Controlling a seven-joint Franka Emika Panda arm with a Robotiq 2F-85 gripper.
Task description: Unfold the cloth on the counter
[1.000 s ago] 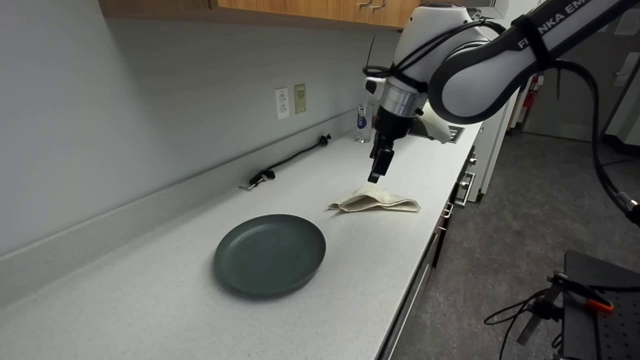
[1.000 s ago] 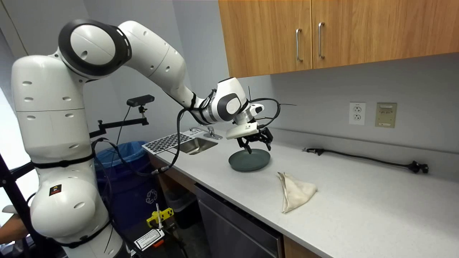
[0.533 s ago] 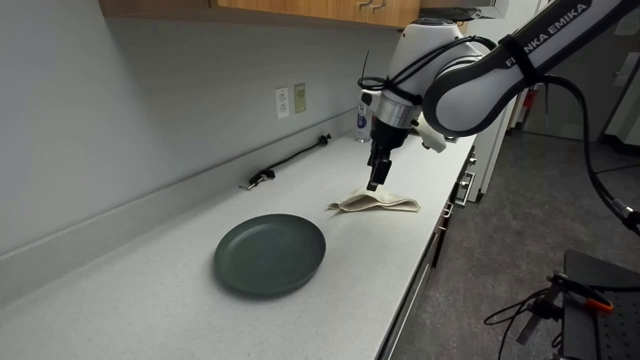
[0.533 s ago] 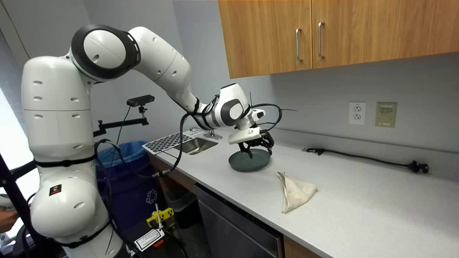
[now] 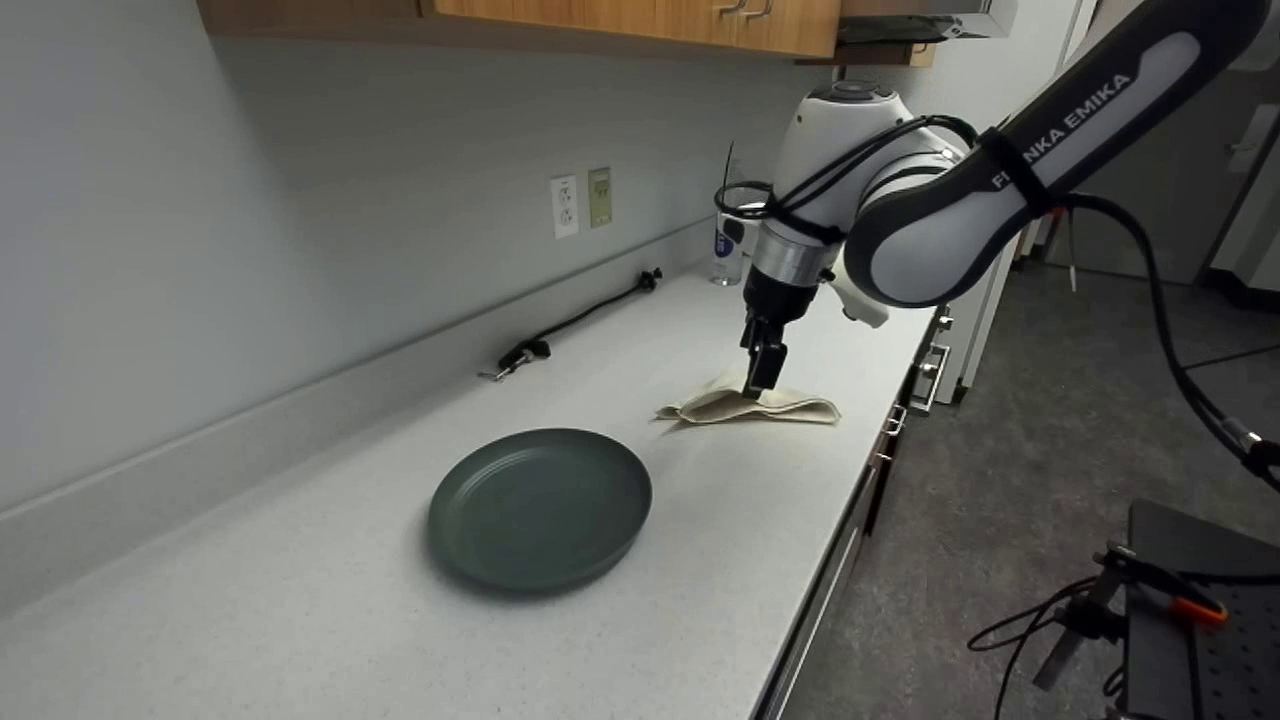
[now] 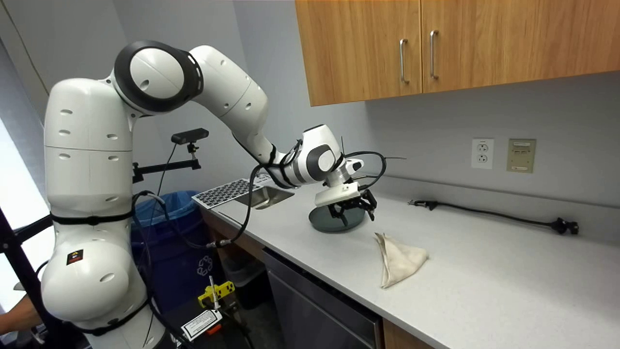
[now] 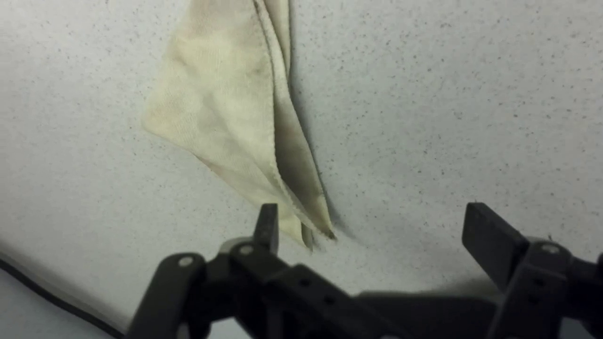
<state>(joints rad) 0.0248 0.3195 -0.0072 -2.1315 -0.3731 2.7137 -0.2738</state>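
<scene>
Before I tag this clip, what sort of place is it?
Likely a kitchenette, perhaps in an office or lab: an exterior view shows a sink, wooden wall cabinets and a blue recycling bin.

Kitchen area, wooden wall cabinets (image 6: 465, 46), white counter (image 6: 484, 281), metal sink (image 6: 273, 196)

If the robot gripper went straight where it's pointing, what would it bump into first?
Probably the cloth, near its pointy end, with one side of the open gripper; the other side seems lined up with the counter. Depth is unclear.
</scene>
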